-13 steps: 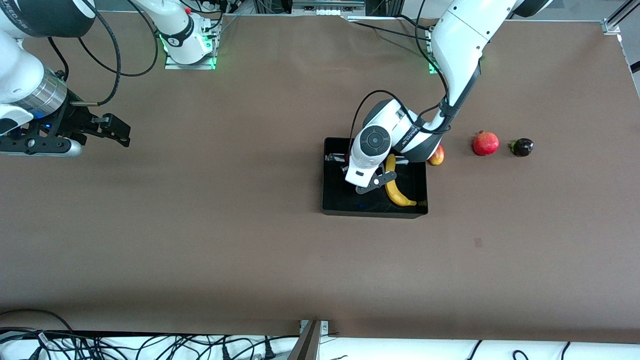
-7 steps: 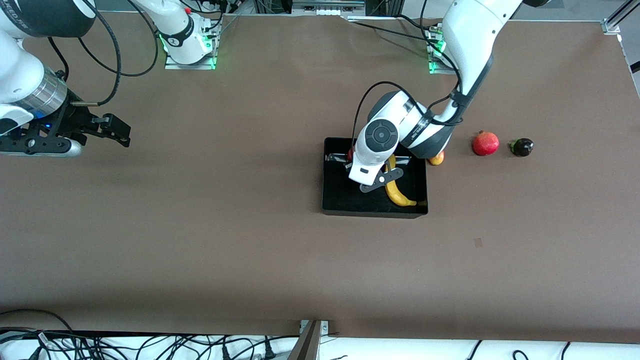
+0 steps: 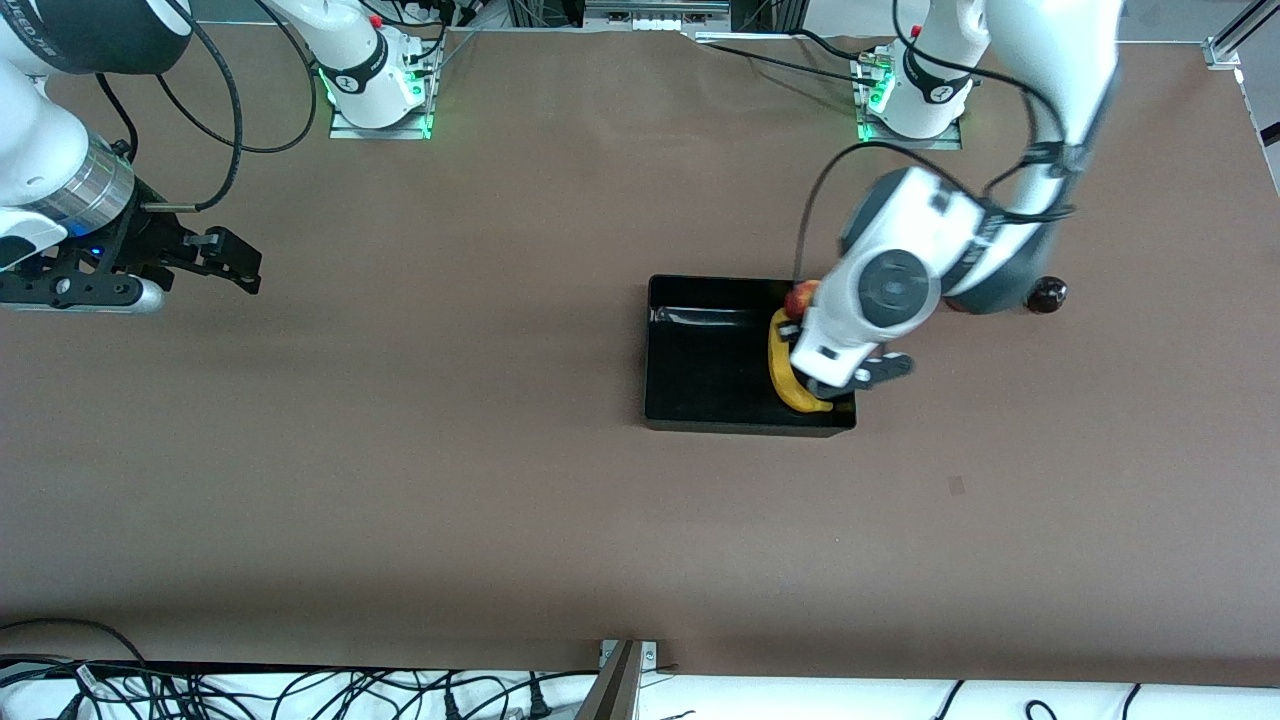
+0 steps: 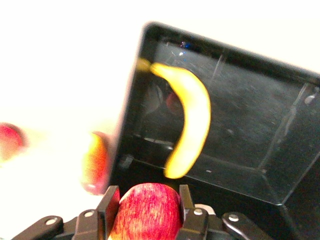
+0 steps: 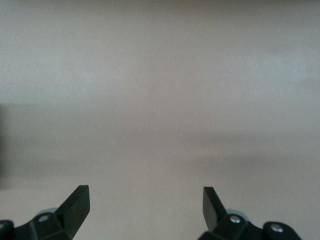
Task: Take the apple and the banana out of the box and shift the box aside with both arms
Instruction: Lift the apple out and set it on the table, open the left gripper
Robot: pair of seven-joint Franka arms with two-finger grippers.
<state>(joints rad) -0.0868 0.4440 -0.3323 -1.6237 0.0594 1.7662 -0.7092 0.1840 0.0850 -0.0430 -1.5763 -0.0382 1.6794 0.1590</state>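
My left gripper [image 3: 801, 300] is shut on the small red apple [image 3: 800, 296] and holds it over the black tray's [image 3: 700, 360] corner toward the left arm's end. In the left wrist view the apple [image 4: 146, 215] fills the gap between the gripper's [image 4: 147, 192] fingers. The yellow banana [image 3: 785, 375] lies inside the tray along the wall toward the left arm's end, and also shows in the left wrist view [image 4: 192, 120] inside the tray [image 4: 250, 125]. My right gripper [image 3: 235, 262] is open and empty, waiting over bare table at the right arm's end; its view [image 5: 145, 197] shows only table.
A red-yellow mango [image 4: 95, 160] lies on the table just outside the tray, and a red pomegranate [image 4: 10, 141] lies past it; the left arm hides both in the front view. A small dark round fruit [image 3: 1047, 293] lies toward the left arm's end.
The left arm has swung toward the left arm's end, carrying the apple from the tray's side toward the right arm's end to its corner. It now covers the mango and pomegranate. The right arm has not moved.
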